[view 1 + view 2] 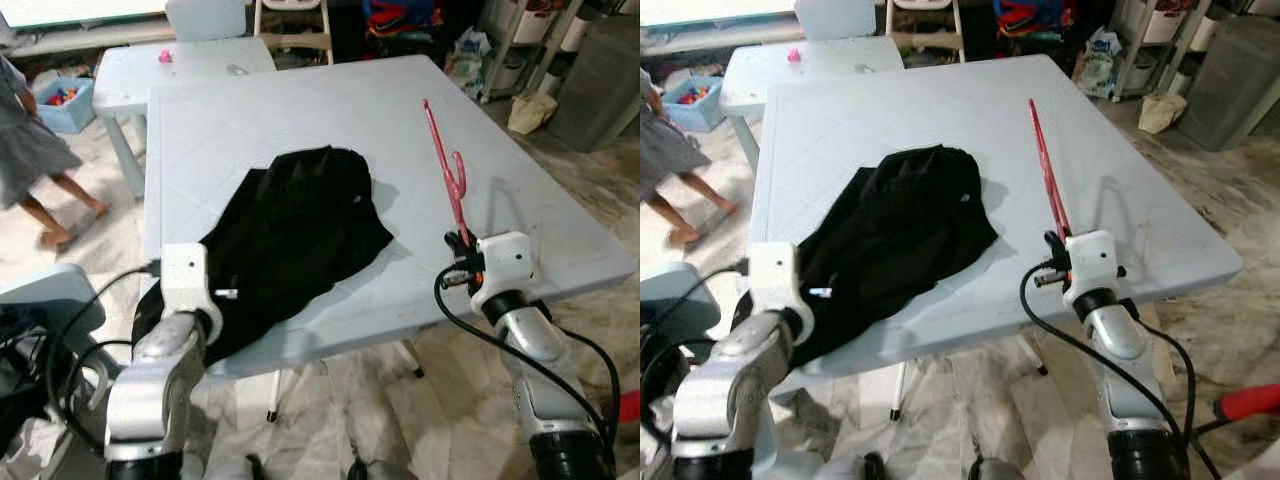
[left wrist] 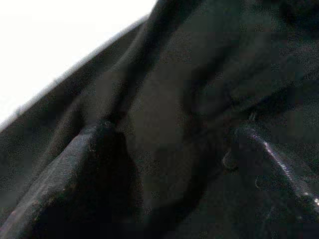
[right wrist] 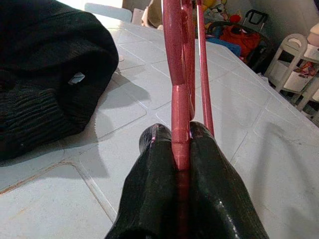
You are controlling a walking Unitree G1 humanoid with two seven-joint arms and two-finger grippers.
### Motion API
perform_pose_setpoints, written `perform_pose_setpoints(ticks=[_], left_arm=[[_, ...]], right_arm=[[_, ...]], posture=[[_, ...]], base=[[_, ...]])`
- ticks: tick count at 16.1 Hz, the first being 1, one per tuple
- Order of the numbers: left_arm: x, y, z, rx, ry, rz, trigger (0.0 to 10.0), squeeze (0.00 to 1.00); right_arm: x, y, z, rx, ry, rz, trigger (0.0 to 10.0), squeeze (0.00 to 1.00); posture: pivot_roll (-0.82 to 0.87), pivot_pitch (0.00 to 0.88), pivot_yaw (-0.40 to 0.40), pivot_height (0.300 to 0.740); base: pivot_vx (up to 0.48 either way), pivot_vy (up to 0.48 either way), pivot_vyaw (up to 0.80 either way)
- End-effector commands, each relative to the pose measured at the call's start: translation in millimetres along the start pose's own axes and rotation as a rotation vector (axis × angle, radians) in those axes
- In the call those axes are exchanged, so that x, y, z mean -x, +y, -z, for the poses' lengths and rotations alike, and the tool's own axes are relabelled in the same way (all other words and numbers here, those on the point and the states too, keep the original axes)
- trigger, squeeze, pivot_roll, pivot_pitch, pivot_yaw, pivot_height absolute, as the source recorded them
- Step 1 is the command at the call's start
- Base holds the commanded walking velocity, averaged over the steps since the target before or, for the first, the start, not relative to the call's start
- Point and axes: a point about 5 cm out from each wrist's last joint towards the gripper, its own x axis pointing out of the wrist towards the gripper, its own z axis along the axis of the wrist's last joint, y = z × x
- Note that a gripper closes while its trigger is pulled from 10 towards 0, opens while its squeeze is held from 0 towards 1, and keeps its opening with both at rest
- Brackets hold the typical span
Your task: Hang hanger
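The right pincer [image 3: 182, 149] is fully closed on the red hanger [image 1: 445, 165], gripping one end of it at the near right edge of the white worktop [image 1: 300, 110]. From the pincer the hanger's long axis runs straight away from the robot, over the worktop, approx. in line with the fingers [image 3: 154, 164]; its far end points toward the back of the room.

The black garment [image 1: 290, 235] lies heaped just to the left of the hanger, apart from it, and hangs over the near edge. The left pincer [image 2: 164, 149] is pressed into this dark cloth; if it is open or closed I cannot tell.

So the right arm has the hanger and the left is nearer the garment. I judge the hanger must next turn left, toward the cloth.

A small pale tag [image 3: 76, 77] shows on the garment, but no writing is readable.
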Motion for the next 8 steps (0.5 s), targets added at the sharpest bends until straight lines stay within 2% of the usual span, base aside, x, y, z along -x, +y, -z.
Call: perform_pose_setpoints(ticks=[1,2,3,4,5,6,8], left_arm=[[0.7,-2.2,2,0.008,0.039,0.021,10.0,0.00],[-5.9,-5.9,7,0.001,0.101,0.062,10.0,0.00],[-22.0,-4.7,6,-0.009,0.111,0.072,10.0,0.00],[-30.3,-6.3,2,-0.009,0.100,0.088,10.0,0.00],[-52.6,-14.8,-12,-0.024,0.077,0.140,10.0,0.00],[-60.0,-18.4,-21,-0.039,0.061,0.156,10.0,0.00],[-82.9,-36.5,-55,-0.057,-0.008,0.201,10.0,0.00]], right_arm=[[2.9,10.2,15,-0.026,0.068,-0.040,10.0,0.00],[3.0,11.4,15,-0.027,0.067,-0.043,10.0,0.00],[3.3,11.2,16,-0.029,0.070,-0.039,10.0,0.00],[3.5,11.0,16,-0.029,0.071,-0.037,10.0,0.00],[4.0,11.7,16,-0.030,0.073,-0.035,10.0,0.00],[4.0,12.1,16,-0.030,0.073,-0.035,10.0,0.00],[3.6,13.3,15,-0.032,0.071,-0.034,10.0,0.00]], posture=[[0.01,0.056,0.018,0.740],[0.01,0.058,0.019,0.740],[0.00,0.060,0.020,0.740],[0.00,0.061,0.018,0.740],[-0.01,0.062,0.015,0.740],[-0.01,0.062,0.015,0.740],[-0.02,0.062,0.012,0.740]], base=[[0.000,0.000,0.00],[0.000,0.000,0.00],[0.000,0.000,0.00],[0.000,0.000,0.00],[0.000,0.000,0.00],[0.000,0.000,0.00],[0.000,0.000,0.00]])
